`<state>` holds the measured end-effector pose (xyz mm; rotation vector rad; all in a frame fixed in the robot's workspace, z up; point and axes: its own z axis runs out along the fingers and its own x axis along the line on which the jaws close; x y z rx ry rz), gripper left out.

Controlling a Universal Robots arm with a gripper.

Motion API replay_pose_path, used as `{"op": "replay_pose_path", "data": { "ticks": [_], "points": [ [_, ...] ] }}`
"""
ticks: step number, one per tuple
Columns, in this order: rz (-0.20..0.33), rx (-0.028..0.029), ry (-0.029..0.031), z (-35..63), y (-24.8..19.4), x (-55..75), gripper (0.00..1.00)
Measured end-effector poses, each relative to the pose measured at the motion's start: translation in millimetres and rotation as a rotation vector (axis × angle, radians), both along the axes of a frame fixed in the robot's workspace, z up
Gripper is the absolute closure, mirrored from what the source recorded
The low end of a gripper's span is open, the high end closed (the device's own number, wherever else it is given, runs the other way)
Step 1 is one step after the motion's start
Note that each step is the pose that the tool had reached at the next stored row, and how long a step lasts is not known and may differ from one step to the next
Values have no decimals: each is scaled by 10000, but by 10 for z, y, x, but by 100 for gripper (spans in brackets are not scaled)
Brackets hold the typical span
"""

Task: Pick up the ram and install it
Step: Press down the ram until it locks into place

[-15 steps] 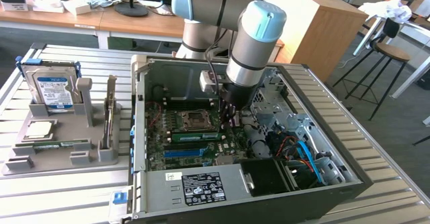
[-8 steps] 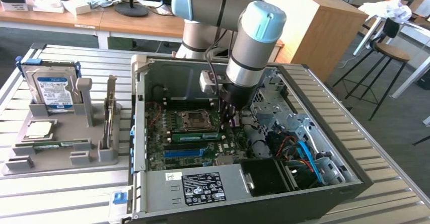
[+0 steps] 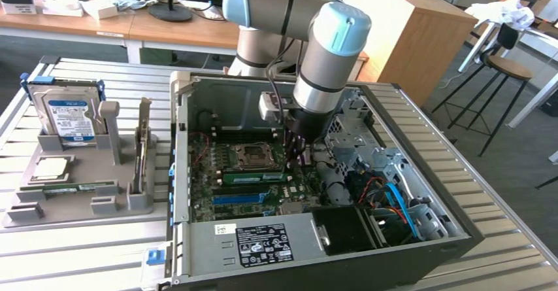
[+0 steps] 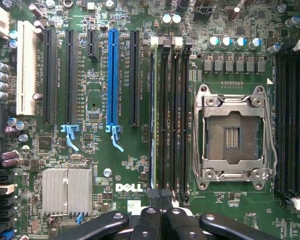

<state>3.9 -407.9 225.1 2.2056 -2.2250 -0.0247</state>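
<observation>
- The arm reached straight down into the open computer case [image 3: 187,173]. That made sense, since the case lay on its side on the tabletop [image 3: 87,252] with the board facing up.
- The hand [image 3: 295,148] had its fingers pressed together with nothing between them. In the wrist view the hand [image 4: 157,197] sat right over one end of the memory slots.
- The ram [image 3: 253,175] was already down in a slot, at about 6 o'clock from the processor socket [image 3: 253,152] in the exterior view. In the wrist view the ram [image 4: 151,125] showed edge-on as a thin strip in the memory slot farthest from the socket [image 4: 234,131].
- My guess was that the fingers were together so the tip could push on the stick's top edge rather than grip it. I couldn't tell if they actually touched.
- The blue slot [image 3: 240,198] lay at 6 o'clock of the ram, with nothing in it.
- At 9 o'clock from the case, a grey holder [image 3: 78,193] kept a hard drive [image 3: 70,114] and a tall card [image 3: 142,147] upright, probably so each was easy to grab.
</observation>
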Motion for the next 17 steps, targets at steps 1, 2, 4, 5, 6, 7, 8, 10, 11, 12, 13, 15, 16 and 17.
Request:
{"op": "replay_pose_path", "data": {
  "ticks": [1, 2, 4, 5, 6, 7, 8, 10, 11, 12, 13, 15, 16, 17],
  "points": [
    [0, -1, 0, -2, 0, 0, 90],
    [0, -2, 1, -2, 0, 0, 90],
    [0, -1, 1, -3, 0, 0, 90],
    [0, 0, 0, -3, 0, 0, 90],
    [0, 0, 1, -4, 0, 0, 90],
    [0, 0, 0, -5, 0, 0, 90],
    [0, 0, 0, -6, 0, 0, 90],
    [1, 0, 0, -9, 0, 0, 90],
    [0, -1, 0, -10, 0, 0, 90],
    [0, -1, 0, -12, 0, 0, 90],
    [0, 0, 1, -12, 0, 0, 90],
    [0, -1, 1, -12, 0, 0, 90],
    [0, 0, 1, -12, 0, 0, 90],
    [0, 1, 0, -13, 0, 0, 90]
  ]
}}
